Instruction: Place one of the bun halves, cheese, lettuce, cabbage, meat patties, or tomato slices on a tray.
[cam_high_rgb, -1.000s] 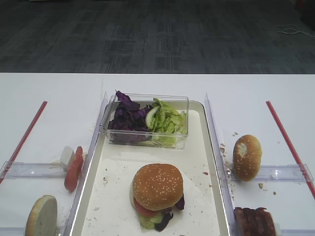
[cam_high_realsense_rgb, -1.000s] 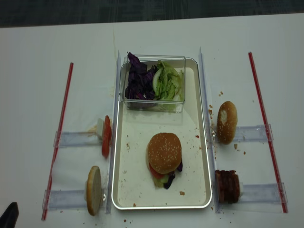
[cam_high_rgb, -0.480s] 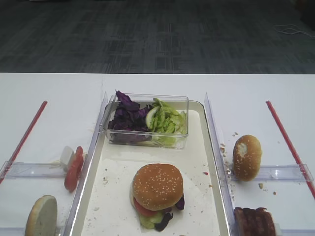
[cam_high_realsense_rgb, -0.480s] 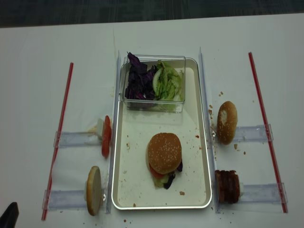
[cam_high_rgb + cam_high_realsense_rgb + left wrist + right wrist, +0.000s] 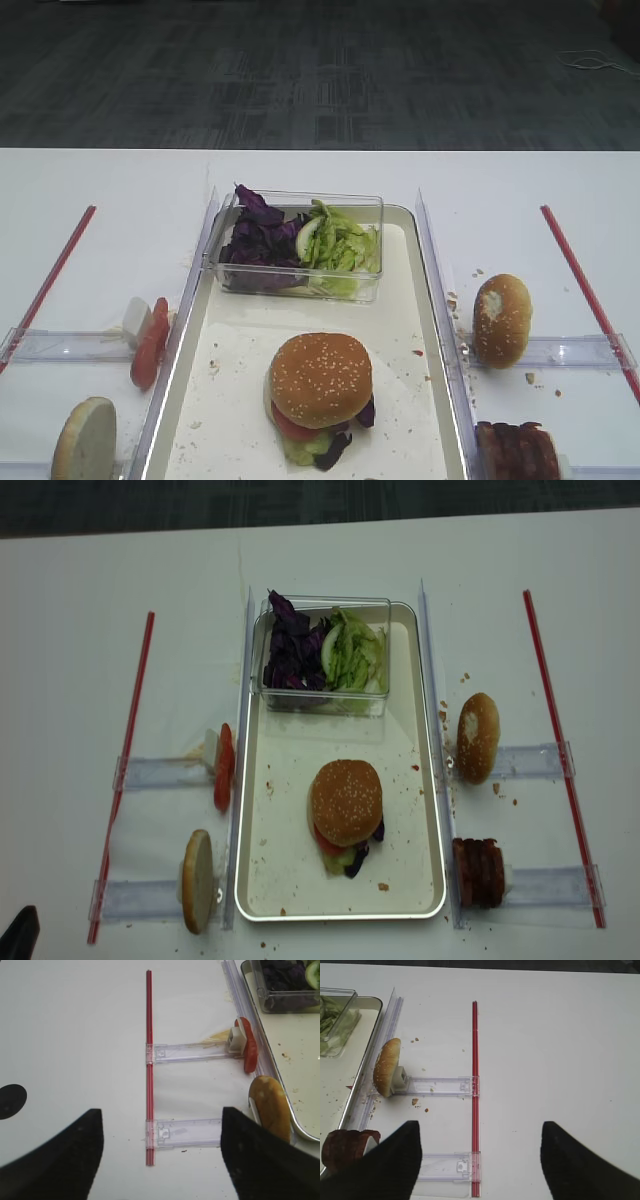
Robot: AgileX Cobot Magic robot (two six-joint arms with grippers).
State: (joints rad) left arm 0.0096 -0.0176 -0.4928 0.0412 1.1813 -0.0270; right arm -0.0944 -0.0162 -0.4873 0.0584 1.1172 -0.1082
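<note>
My right pincer [image 5: 477, 1160] hangs over the bare white table [image 5: 60, 680] well to the right of the tray [image 5: 405, 900], jaws spread wide, nothing between them. My left pincer [image 5: 162, 1160] is likewise over the table on the left side, fingers far apart and empty.

The sesame bun top [image 5: 346, 801] sits on the near half of the tray, capping a stack; a red tomato slice edge, some green leaf and a bit of purple leaf stick out from under its near side. Crumbs speckle the tray floor around it.

At the tray's far end stands a clear plastic box [image 5: 378, 685]. Inside, purple cabbage [image 5: 290, 650] fills the left part and lettuce [image 5: 355, 652] the right.

Left of the tray: tomato slices [image 5: 223, 768] stand on edge against a clear holder [image 5: 160, 772], and nearer, a pale bun half [image 5: 197, 880] stands on edge.

Right of the tray: a brown bun with a white torn patch [image 5: 477, 736] leans at another clear holder; nearer, the meat patties [image 5: 479, 872] are stacked on edge.

A red strip [image 5: 127, 750] runs near-to-far on each outer side.
</note>
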